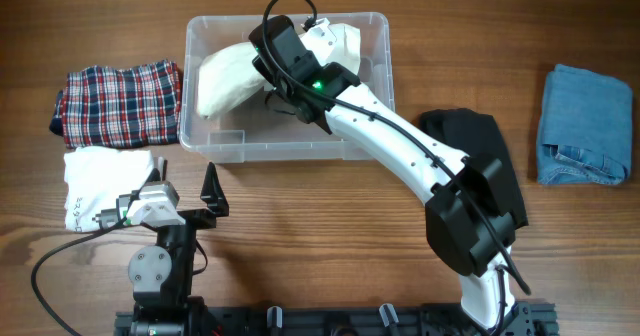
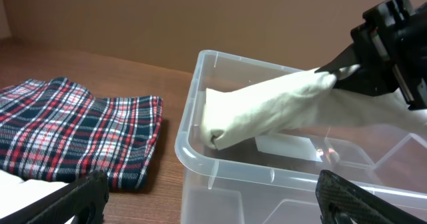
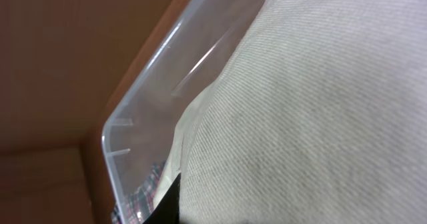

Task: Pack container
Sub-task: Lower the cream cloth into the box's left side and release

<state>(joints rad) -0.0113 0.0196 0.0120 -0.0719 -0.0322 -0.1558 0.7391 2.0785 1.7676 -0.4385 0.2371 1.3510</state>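
Observation:
The clear plastic container [image 1: 215, 141] stands at the top middle of the table; it also shows in the left wrist view [image 2: 200, 161] and the right wrist view [image 3: 133, 97]. My right gripper [image 1: 275, 61] is over the container, shut on a cream folded garment [image 1: 225, 76] that hangs inside it, also seen in the left wrist view [image 2: 260, 107] and filling the right wrist view [image 3: 313, 104]. My left gripper [image 1: 195, 204] is open and empty, just in front of the container's near left corner.
A red plaid garment [image 1: 118, 101] lies left of the container. A white garment [image 1: 100, 176] lies below it. A black garment [image 1: 480, 141] lies right of the container, partly under the right arm. A folded blue denim garment [image 1: 583, 126] lies at far right.

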